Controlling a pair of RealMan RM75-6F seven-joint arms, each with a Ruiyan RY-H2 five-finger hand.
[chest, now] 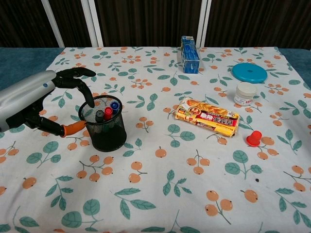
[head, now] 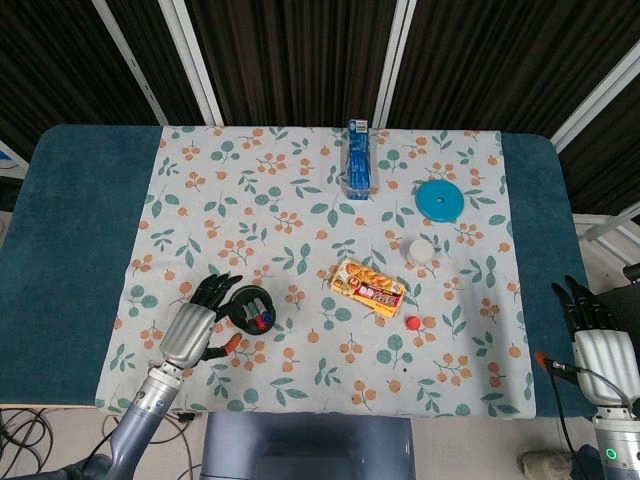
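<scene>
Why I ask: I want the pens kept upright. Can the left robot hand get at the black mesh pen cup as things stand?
Probably yes: the left robot hand is open right beside the black mesh pen cup, fingers at its rim, with nothing between them.

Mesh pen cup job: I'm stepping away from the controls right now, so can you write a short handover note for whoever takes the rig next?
Left hand: open, holds nothing, fingers curved over the rim of the black mesh pen cup and thumb at its side; contact cannot be told.
Right hand: open, at the table's right edge, away from everything.
The cup stands upright on the floral tablecloth with markers inside.
Snack packet, red cap, white jar, blue disc and blue box lie further right, untouched.
Done: left hand brought to the cup.
Left: the cup is not yet gripped or lifted.
</scene>
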